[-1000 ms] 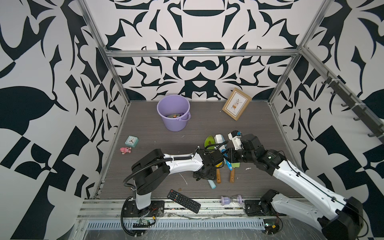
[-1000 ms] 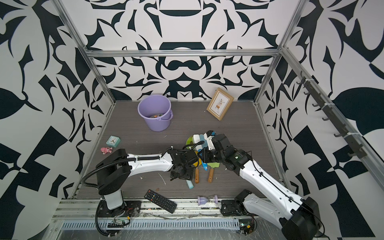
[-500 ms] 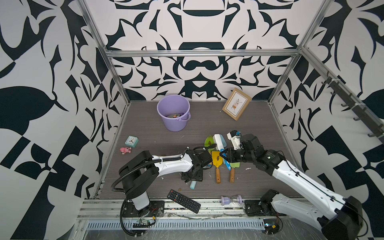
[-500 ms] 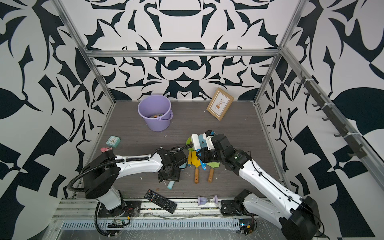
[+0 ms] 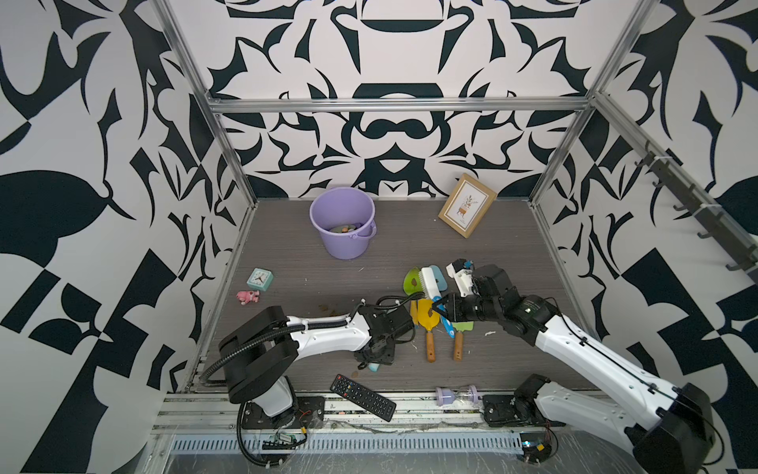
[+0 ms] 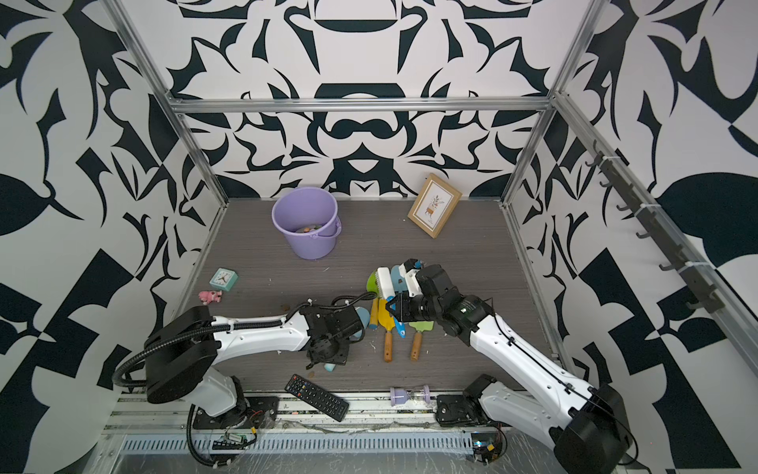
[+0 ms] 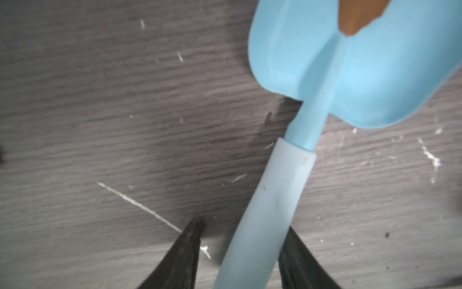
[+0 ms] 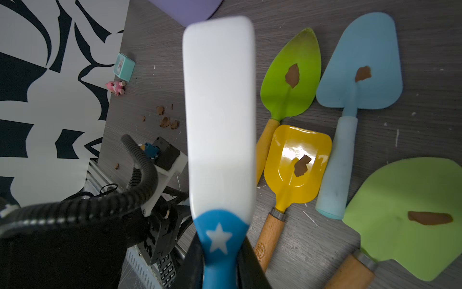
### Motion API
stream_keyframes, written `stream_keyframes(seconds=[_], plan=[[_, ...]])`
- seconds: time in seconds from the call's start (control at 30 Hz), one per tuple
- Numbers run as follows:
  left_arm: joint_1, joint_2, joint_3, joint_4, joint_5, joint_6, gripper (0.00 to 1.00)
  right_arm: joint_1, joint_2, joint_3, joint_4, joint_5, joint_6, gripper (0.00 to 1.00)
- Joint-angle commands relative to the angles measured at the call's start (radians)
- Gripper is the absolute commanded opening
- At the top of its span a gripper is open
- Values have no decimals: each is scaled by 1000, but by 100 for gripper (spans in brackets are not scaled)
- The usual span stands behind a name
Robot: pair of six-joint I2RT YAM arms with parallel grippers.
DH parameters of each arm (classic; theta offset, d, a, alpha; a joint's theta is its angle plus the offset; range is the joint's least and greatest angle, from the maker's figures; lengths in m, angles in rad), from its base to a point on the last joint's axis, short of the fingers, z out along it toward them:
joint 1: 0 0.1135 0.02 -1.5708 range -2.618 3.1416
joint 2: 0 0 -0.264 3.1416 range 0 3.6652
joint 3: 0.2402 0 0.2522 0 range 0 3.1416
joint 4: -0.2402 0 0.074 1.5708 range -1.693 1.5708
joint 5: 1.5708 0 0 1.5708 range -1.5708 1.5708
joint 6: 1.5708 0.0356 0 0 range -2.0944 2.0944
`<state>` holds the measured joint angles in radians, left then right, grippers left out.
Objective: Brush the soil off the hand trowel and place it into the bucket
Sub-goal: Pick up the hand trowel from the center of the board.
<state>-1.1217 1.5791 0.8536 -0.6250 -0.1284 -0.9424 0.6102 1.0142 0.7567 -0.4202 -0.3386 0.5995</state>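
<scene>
Pale-blue hand trowel, soil on its blade, now dragged clear of the yellow trowel for brushing. Left end effector straddles its handle, jaws opening, one finger no longer touching. Right end effector stays clamped on the brush (bucket well apart, far side of the counter).

Left end effector low, jaws parted; right end effector clamps brush.
</scene>
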Motion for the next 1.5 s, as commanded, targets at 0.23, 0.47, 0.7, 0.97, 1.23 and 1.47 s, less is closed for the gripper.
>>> stream_keyframes(seconds=[0.23, 0.47, 0.7, 0.97, 1.23, 1.47], plan=[[-34, -36, -120, 180, -82, -3, 49, 5, 9, -2, 57, -14, 16, 0], [-90, -46, -216, 318, -156, -39, 47, 5, 14, -1, 57, -16, 15, 0], [-123, -13, -241, 329, -187, -69, 45, 6, 12, 4, 54, -16, 15, 0], [-168, -8, -230, 210, -231, -131, 41, 8, 13, 18, 46, -14, 16, 0], [-214, -23, -248, 184, -235, -190, 44, 16, 31, 26, 60, -17, 16, 0], [-217, -16, -233, 137, -270, -211, 30, 20, 40, 29, 67, -15, 17, 0]])
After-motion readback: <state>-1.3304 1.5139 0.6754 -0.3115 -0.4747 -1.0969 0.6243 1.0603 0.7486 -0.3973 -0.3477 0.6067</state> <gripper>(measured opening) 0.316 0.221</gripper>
